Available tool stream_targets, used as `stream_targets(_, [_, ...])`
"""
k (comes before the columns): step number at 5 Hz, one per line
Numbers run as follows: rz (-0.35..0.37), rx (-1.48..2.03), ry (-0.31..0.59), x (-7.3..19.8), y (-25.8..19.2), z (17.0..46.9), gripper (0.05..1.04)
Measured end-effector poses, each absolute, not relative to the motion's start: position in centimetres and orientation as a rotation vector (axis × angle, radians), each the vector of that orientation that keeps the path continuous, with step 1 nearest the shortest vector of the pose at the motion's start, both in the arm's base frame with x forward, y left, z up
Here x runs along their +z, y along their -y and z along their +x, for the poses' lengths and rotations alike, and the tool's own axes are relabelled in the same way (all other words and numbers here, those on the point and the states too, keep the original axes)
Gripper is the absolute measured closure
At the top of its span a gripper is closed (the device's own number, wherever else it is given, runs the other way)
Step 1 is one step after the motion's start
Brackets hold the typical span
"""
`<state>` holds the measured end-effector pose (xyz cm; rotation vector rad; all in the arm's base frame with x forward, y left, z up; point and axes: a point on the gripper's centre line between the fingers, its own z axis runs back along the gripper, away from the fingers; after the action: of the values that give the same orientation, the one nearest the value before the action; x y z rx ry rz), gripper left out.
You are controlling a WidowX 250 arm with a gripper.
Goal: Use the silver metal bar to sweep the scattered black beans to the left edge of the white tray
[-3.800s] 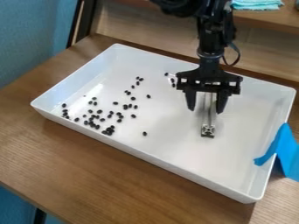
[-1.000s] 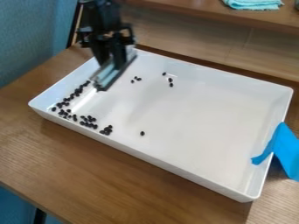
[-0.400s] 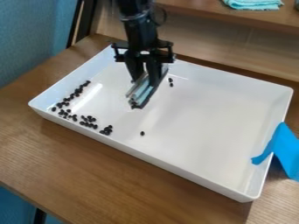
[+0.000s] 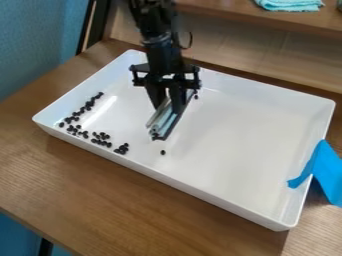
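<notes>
- the gripper [image 4: 169,107], jaws clamped on the metal bar [image 4: 163,121], is over the tray's [image 4: 240,135] middle
- stray bean [image 4: 162,152] now near, probably left to sweep

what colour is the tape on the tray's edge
The tape is bright blue, seen best in the camera view.

Wide free room in the tray [image 4: 234,140] toward the blue tape [image 4: 327,170], black beans [image 4: 123,149] opposite.
</notes>
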<state>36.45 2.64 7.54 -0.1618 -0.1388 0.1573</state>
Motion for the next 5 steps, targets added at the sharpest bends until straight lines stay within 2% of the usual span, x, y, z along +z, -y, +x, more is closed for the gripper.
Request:
stream_targets(1, [-0.145,0.152,0.134,5.7,-2.2,35.5,0.708])
stream_targets(2, [-0.129,0.142,0.152,5.1,-2.3,35.4,0.708])
stream_targets(4, [-0.106,0.167,0.148,4.4,-5.1,35.0,0.708])
stream_targets(5, [-0.091,0.165,0.153,5.2,-7.2,35.2,0.708])
